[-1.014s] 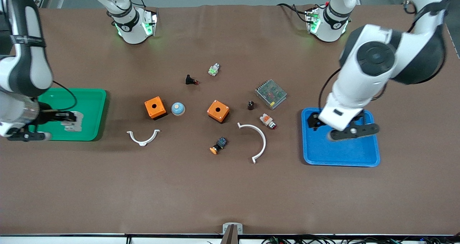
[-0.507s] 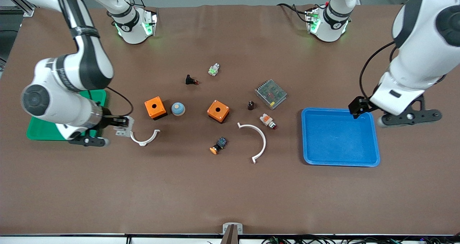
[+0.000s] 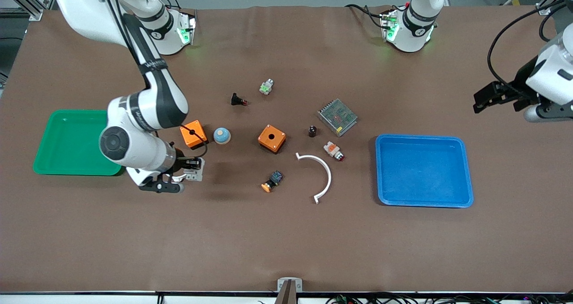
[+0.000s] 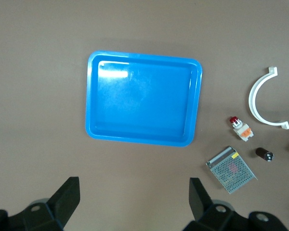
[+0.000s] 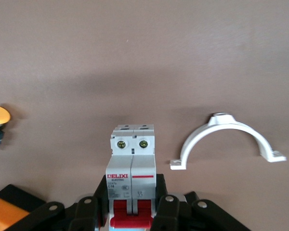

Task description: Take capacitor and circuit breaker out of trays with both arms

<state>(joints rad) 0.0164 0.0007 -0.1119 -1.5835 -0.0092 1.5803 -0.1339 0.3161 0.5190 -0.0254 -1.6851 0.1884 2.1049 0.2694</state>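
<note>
The green tray (image 3: 71, 143) and the blue tray (image 3: 423, 169) have nothing in them. The right claw (image 5: 133, 211) is clamped on the breaker (image 5: 132, 168), a white and grey block with red levers, over the surface by a white clip (image 5: 226, 142). The capacitor (image 3: 312, 131), tiny and black, stands beside the mesh box (image 3: 337, 117). The left claw (image 4: 132, 204) hangs wide apart near the blue tray.
</note>
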